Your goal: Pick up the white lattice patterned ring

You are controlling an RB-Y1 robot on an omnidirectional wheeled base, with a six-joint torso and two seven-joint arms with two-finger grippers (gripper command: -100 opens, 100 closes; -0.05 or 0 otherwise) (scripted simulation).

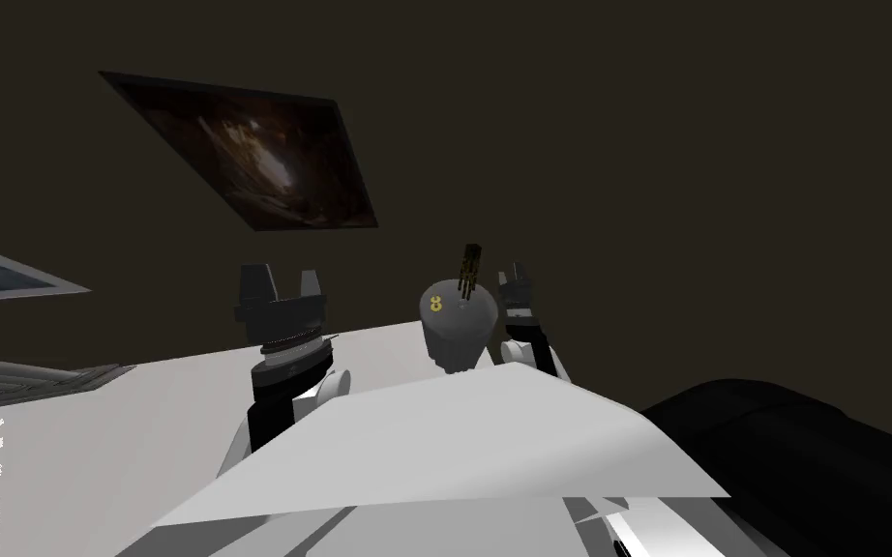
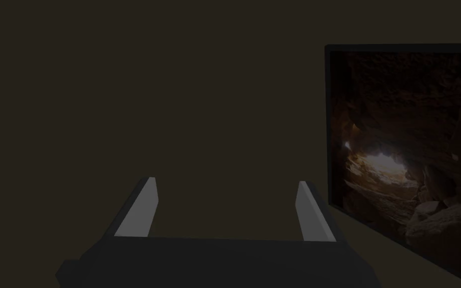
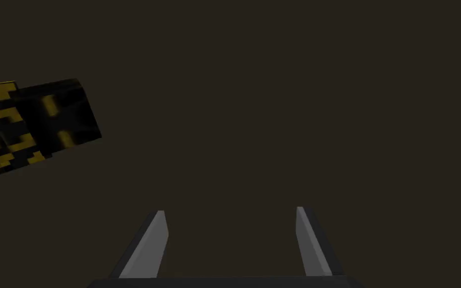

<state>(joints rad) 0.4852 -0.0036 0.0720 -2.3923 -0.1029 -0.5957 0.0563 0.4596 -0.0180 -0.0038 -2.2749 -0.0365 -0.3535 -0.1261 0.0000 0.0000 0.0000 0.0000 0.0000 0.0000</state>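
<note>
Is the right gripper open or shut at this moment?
Open. In its wrist view, the right gripper shows two fingers standing wide apart, nothing held between them.

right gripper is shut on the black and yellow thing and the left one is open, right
No: the right gripper is open and empty, with the black and yellow thing off to its side, as the right wrist view shows. The left gripper is open.

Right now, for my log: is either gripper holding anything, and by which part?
Nothing is held: the left gripper and the right gripper both stand open, empty.
</note>
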